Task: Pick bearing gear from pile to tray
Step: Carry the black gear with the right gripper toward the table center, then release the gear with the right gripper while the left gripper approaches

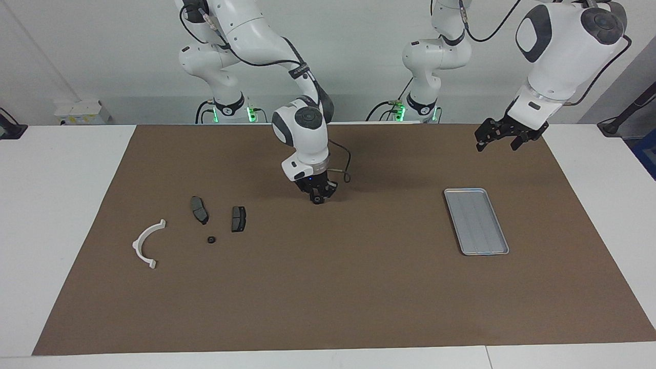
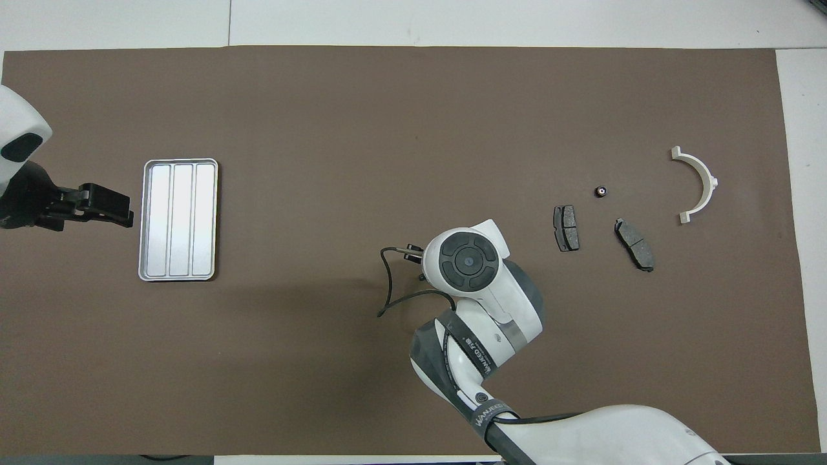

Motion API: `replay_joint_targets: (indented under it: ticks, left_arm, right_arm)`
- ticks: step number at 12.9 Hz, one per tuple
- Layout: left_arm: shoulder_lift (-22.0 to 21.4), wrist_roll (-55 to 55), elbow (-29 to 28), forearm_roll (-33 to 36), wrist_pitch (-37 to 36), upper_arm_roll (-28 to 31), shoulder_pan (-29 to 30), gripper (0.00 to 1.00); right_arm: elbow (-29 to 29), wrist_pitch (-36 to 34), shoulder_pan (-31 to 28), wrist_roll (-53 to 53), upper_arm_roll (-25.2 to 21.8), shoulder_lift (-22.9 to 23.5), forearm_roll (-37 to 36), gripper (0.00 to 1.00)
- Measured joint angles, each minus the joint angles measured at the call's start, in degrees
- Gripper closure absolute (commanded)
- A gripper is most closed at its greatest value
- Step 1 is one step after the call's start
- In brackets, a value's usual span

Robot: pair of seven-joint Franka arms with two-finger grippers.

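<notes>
A brown mat [image 1: 338, 287] covers most of the white table [image 1: 56, 205]. Two white Franka arms bend over it. The right arm [image 1: 246, 31] arches out from its base and folds sharply down, its wrist pointing straight at the mat around the middle of the table. The right gripper [image 1: 318, 197] hangs low over bare mat there, between the pile and the tray. Its fingertips are drawn close together around something small and dark, but what that is cannot be made out. From overhead the wrist housing hides the gripper, and only a looped black cable [image 2: 387, 290] shows beside it.

The left arm [image 1: 558, 51] waits raised at its own end of the table. Its forearm slopes down and the left gripper [image 1: 496, 136] is held high over the mat, near the tray. Its fingers are spread wide and hold nothing.

The tray [image 1: 476, 221], silver-grey with a raised rim and ribbed floor, lies flat toward the left arm's end of the table.

The pile lies toward the right arm's end, loosely scattered. A white curved arc [image 1: 147, 245] lies outermost. Two dark grey brake-pad pieces [image 1: 199, 209] lie apart from each other, nearer the middle. A tiny black round piece [image 1: 210, 239] sits between them, slightly farther from the robots, touching neither.
</notes>
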Motion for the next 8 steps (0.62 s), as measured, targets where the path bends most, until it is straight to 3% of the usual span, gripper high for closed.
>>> replay_joint_targets:
  ticks: [1, 2, 4, 8]
  left_arm:
    - [0.0, 0.0, 0.0, 0.0, 0.02, 0.0, 0.0, 0.0]
    - [0.0, -0.03, 0.0, 0.0, 0.04, 0.0, 0.0, 0.0]
    - [0.0, -0.37, 0.0, 0.0, 0.47, 0.03, 0.01, 0.0]
    - [0.0, -3.96, -0.05, 0.0, 1.59, -0.02, 0.02, 0.0]
  right_arm:
    - [0.0, 0.0, 0.01, 0.0, 0.0, 0.0, 0.0, 0.19]
    - [0.01, -0.1, 0.01, 0.0, 0.0, 0.01, 0.0, 0.12]
    - [1.25, -2.36, -0.06, 0.0, -0.07, -0.05, 0.0, 0.06]
    - [11.94, -16.63, -4.29, -6.45, -0.64, -1.98, -0.01, 0.03]
